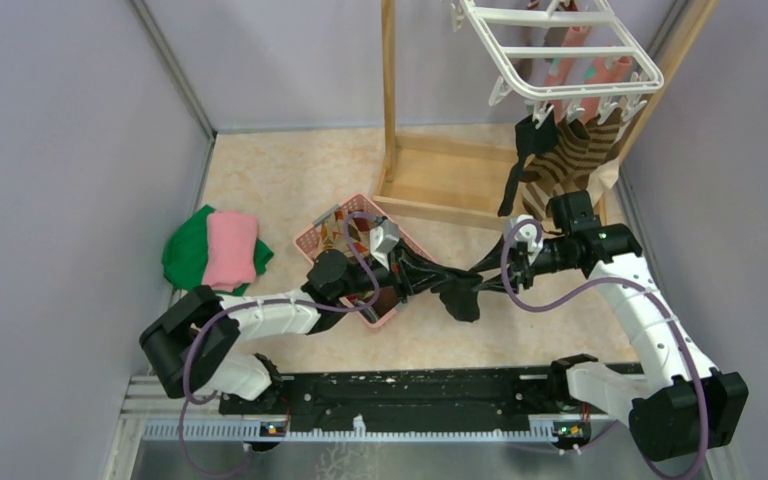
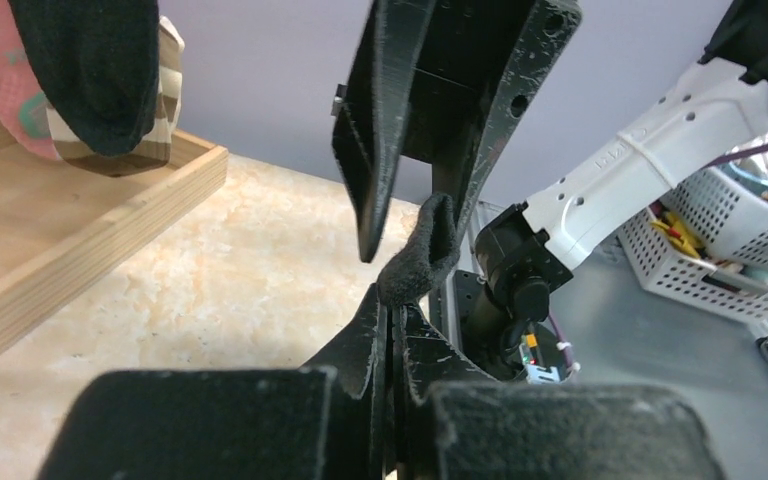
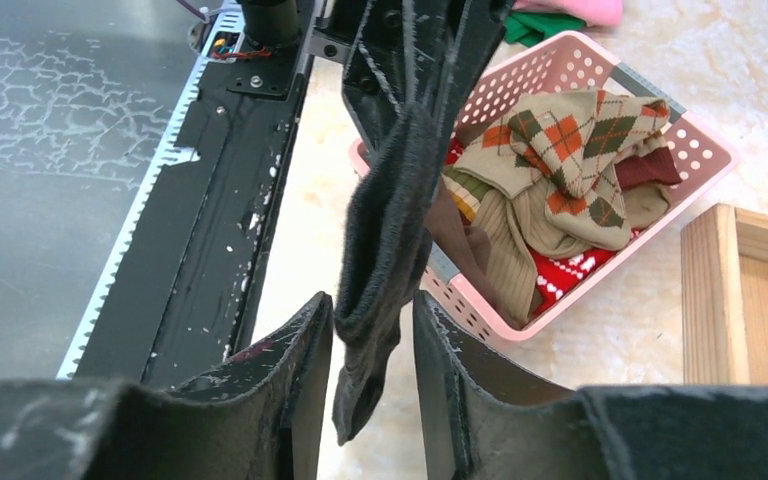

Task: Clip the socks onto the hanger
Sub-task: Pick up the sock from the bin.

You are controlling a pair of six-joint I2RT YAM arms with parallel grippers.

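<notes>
I am clenching my left gripper (image 2: 392, 305) on a sock (image 3: 390, 200) right of the basket (image 3: 490, 315); my right gripper (image 3: 372, 315) is straddling it, jaws apart.

White arms (image 1: 650, 310), black joints (image 1: 332, 272), purple cables (image 1: 558, 299); left claw (image 2: 392, 320) and right claw (image 3: 372, 310) are scuffed black.

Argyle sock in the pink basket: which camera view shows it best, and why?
The right wrist view: the argyle sock lies uppermost in the pink basket, its diamonds clear. The top external view shows it small, partly hidden by the left arm. The left wrist view misses it.
</notes>
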